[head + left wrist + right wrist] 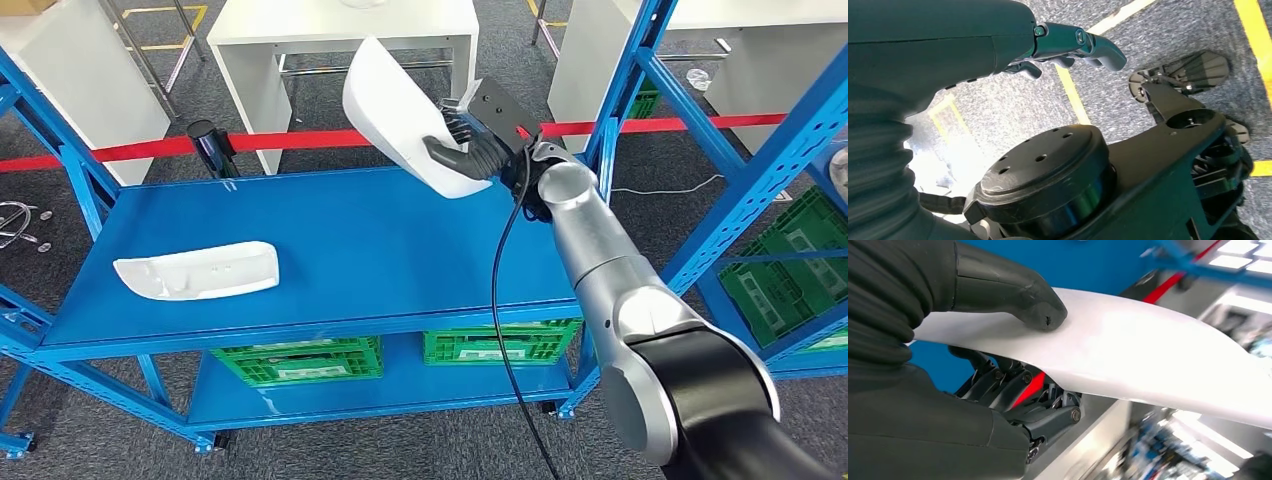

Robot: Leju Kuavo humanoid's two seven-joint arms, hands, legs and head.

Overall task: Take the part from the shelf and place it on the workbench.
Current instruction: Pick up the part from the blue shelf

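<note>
White part between right hand thumb and fingers: smooth plastic, slight sheen. Thumb: matt grey rubbery skin. Fingers under part: dark metal links. Second white part: matt plastic. Shelf: smooth blue painted metal. Floor beyond left hand fingertips: rough grey carpet.

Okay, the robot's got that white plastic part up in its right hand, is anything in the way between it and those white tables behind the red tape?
Yes. The right hand holds the curved white plastic part above the blue metal shelf, and the stretched red barrier tape with its black post runs between the shelf and the white tables beyond.
</note>
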